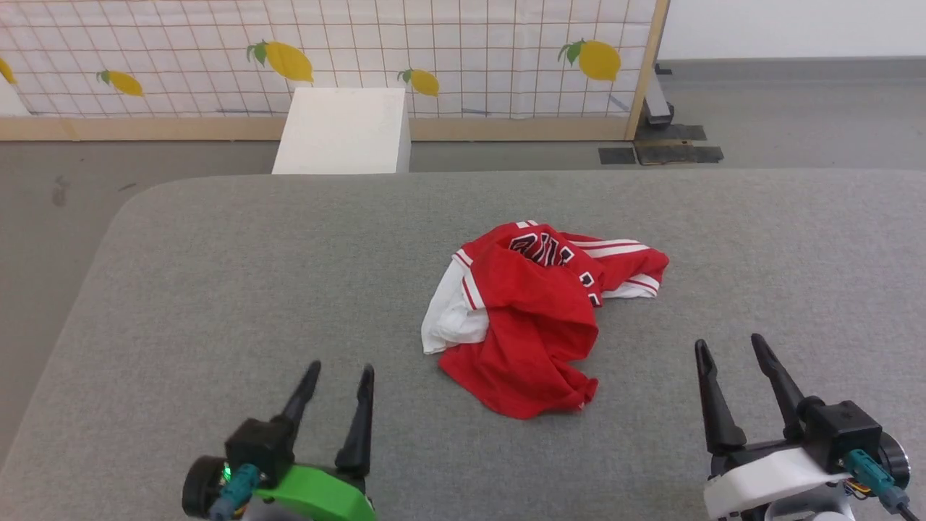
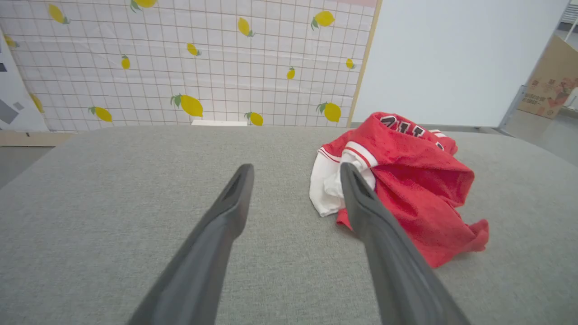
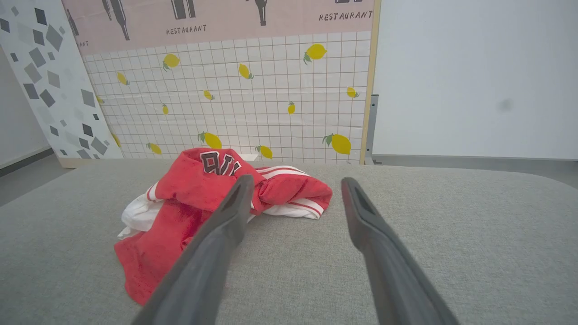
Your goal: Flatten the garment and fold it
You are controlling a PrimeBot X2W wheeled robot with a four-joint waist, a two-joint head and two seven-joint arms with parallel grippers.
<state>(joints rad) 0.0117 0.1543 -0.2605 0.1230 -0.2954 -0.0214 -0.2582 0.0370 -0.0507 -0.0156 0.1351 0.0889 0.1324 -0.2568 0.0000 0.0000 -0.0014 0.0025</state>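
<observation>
Head view, L to R. Left gripper (image 1: 341,366) sits lower left over the grey padded table (image 1: 217,289), fingers spread wide, nothing btwn them, well clear of the cloth. Garment (image 1: 535,318) lies near ctr of table, slightly right, crumpled in a heap. Its red body is bunched & folded over itself, w/ a white sleeve panel poking out on its left side and white-striped trim at far right. Dark white-edged lettering shows partly on top; the rest is hidden in folds. A red flap trails toward the robot. Right gripper (image 1: 728,340) sits lower right, also wide open & empty, near garment, not touching. Behind table: white box (image 1: 340,130), lemon-print backdrop (image 1: 434,43).
</observation>
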